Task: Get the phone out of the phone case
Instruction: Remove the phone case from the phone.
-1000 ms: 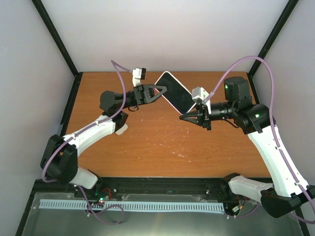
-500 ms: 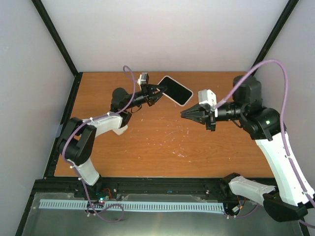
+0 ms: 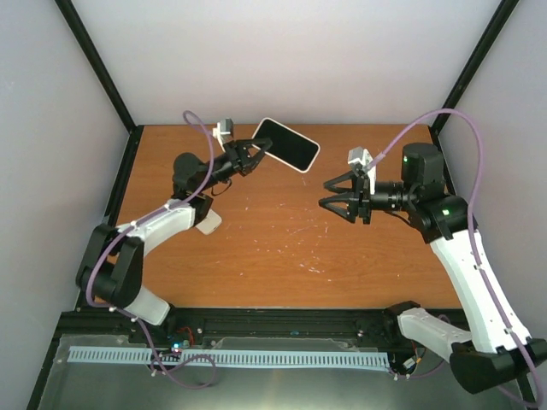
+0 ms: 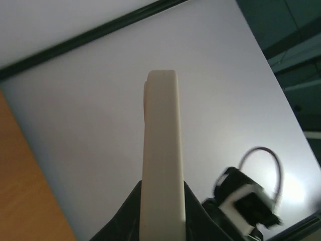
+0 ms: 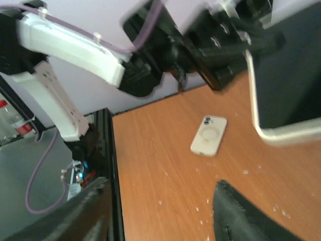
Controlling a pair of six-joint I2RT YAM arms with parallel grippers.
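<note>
The phone (image 3: 286,143) is clear of the table (image 3: 291,256), held aloft over its far middle part. The dark screen faces up and the long axis runs left to right.

The left gripper (image 3: 259,150) is clamped hard on the phone's left end, one finger on each broad face. In the left wrist view we see only the cream edge rising from between the fingers. We judge this end grip to be deliberate: it leaves most of the body free for the other arm.

The right gripper (image 3: 327,193) stands near the phone's right end without touching it. Its jaws are spread roughly halfway and hold nothing, and its fingers point left toward the free end.

A second, cream-backed phone (image 5: 209,135) lies flat on the left side of the table, back up, with the ring mark and camera cut-out showing. In the top view it sits partly under the left arm (image 3: 167,220). We judge this to be another phone, not the removed shell.

The held phone carries a cream rim, and we cannot tell whether that is its own frame or the case. With a single end grip, the phone may pivot or slip
</note>
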